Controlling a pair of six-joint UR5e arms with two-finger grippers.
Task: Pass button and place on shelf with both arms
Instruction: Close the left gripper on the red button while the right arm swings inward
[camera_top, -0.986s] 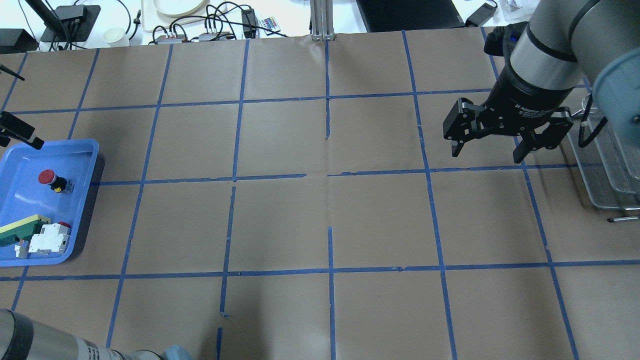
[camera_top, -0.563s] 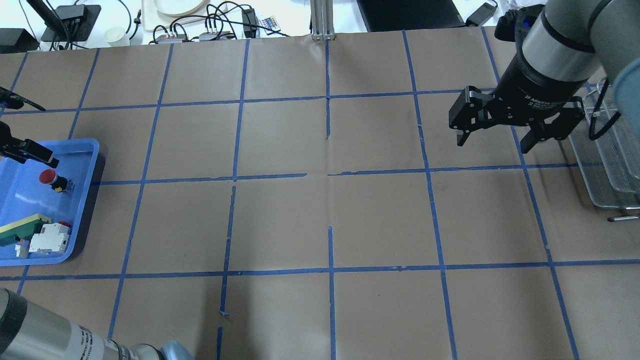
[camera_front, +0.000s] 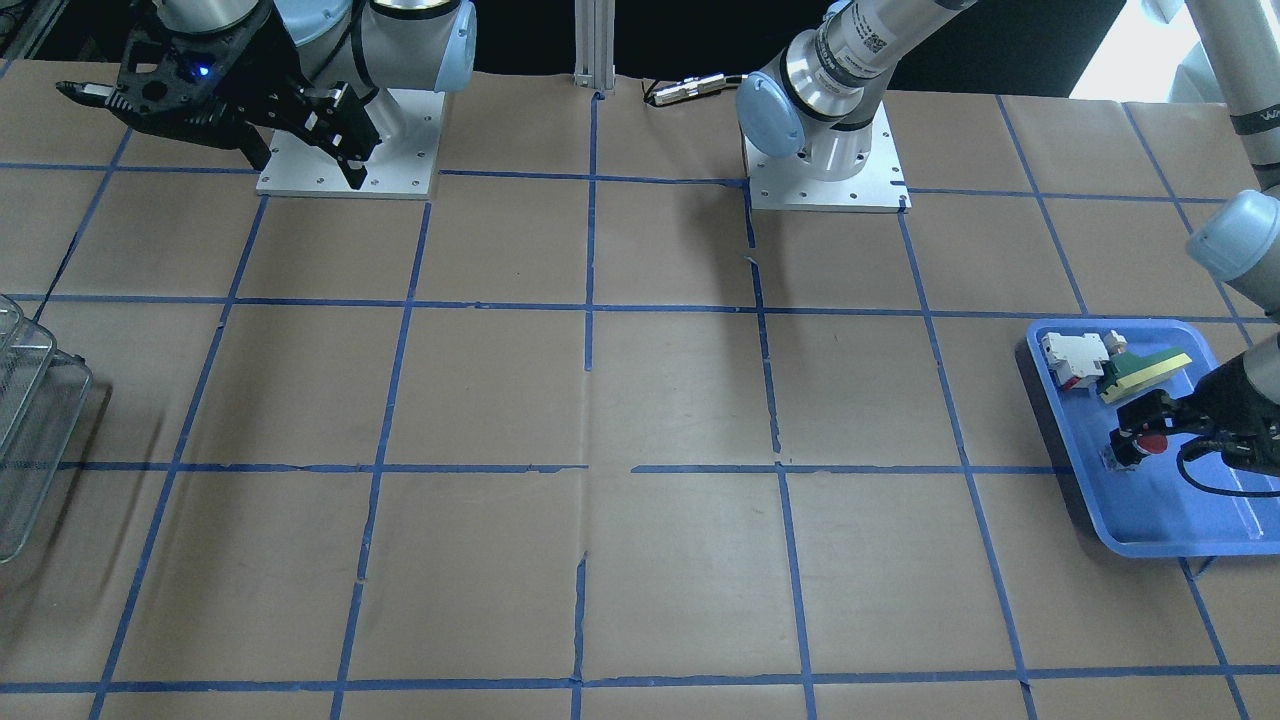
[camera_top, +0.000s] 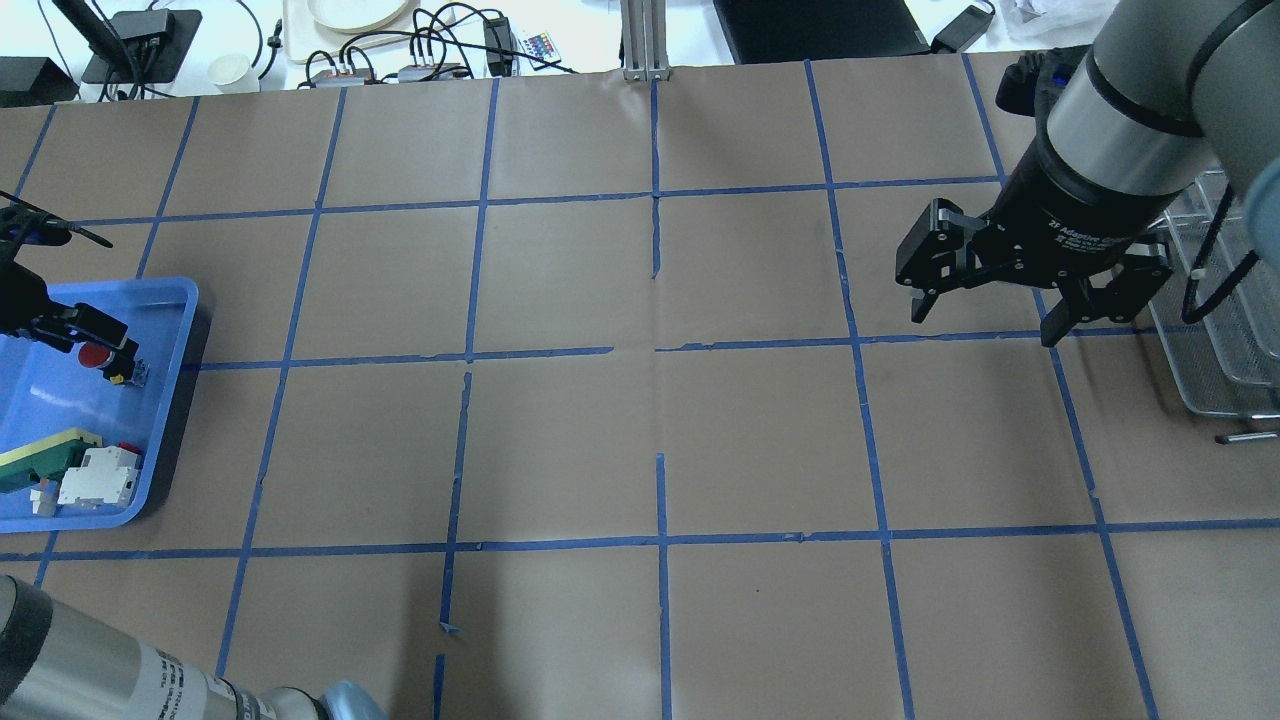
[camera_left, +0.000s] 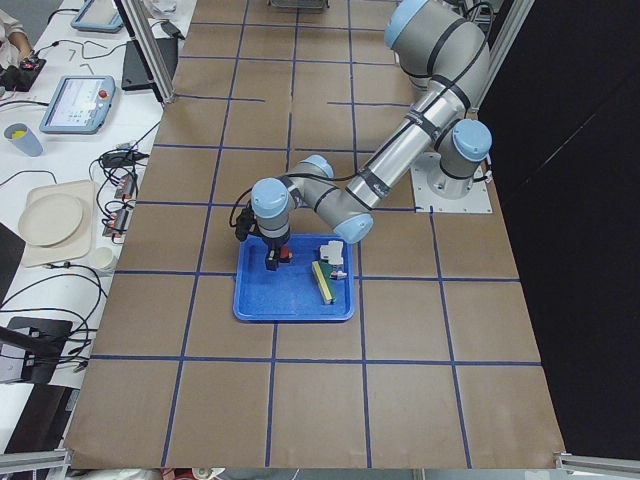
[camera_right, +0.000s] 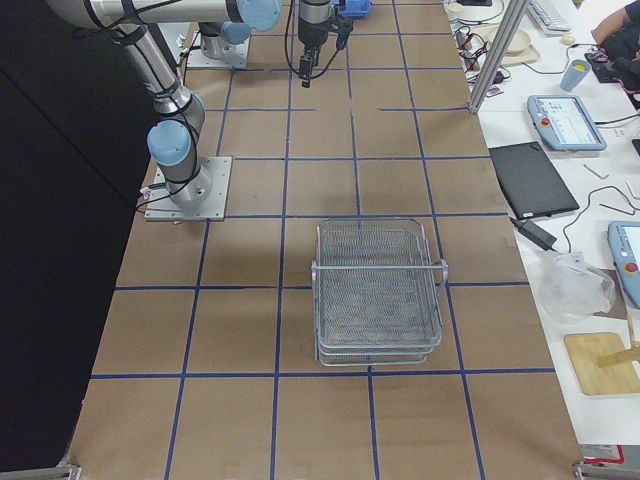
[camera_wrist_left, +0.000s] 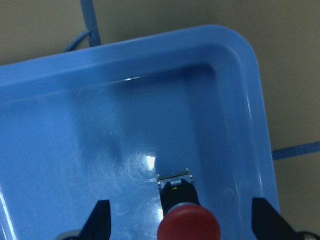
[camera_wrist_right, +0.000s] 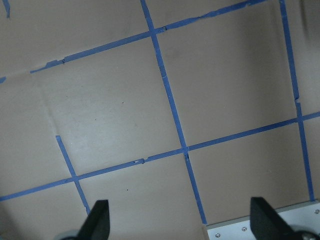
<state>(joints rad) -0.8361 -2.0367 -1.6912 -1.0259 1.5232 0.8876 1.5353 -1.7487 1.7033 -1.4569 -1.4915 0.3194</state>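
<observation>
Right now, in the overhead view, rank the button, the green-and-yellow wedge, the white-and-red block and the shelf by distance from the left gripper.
1. button, in the blue tray, between the fingers of the left gripper.
2. green-and-yellow wedge and white-and-red block, side by side at the tray's robot-side end: too close to call.
3. shelf, at the table's far right edge.

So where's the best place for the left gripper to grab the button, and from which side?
Probably the black body just below the red cap of the button, coming down from above. Its cap points towards the wrist camera, the open fingers flank it, and the wider cap should stop it slipping out.
</observation>
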